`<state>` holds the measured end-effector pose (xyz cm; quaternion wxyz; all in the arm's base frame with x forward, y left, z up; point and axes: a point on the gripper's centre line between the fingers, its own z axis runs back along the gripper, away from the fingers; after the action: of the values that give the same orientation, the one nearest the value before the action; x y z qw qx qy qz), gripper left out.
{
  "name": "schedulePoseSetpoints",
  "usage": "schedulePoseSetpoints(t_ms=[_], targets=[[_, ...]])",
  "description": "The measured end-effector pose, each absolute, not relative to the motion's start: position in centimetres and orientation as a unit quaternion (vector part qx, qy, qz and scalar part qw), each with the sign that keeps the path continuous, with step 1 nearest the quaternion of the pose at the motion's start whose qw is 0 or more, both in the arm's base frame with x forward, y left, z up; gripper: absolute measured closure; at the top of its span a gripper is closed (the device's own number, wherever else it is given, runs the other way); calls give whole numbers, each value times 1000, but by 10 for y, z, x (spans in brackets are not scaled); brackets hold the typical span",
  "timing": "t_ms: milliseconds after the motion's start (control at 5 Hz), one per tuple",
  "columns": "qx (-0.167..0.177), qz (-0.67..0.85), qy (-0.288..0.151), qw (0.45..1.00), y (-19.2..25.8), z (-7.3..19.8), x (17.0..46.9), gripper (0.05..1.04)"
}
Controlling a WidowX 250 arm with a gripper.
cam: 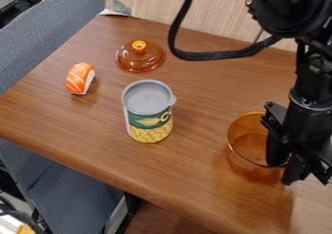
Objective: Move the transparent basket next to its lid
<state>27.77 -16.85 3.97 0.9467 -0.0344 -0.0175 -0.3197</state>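
Observation:
The black gripper (287,169) hangs at the lower right, low over the right side of the transparent orange basket (247,167), and hides part of its right wall and rim. The basket stands upright on the table. Its lid (140,57), transparent orange-brown with a bright orange knob, lies knob up near the upper middle, well to the left of the basket and farther back.
Between lid and basket, a corn can (148,112) with a grey top stands left of centre. A toy sushi piece (80,78) lies to its upper left. The wooden table (97,131) ends in a slanting front edge; a black cable hangs near the back.

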Motion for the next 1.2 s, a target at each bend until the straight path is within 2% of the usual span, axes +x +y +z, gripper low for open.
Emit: schedulePoseSetpoints(t_ms=[200, 400, 600, 1200], targets=[[-31, -320, -16, 947, -167, 39, 277, 929], [-30, -322, -22, 946, -166, 43, 278, 996], [-25, -313, -20, 949, -159, 46, 283, 998], [18, -225, -96, 969, -108, 108, 339, 999]])
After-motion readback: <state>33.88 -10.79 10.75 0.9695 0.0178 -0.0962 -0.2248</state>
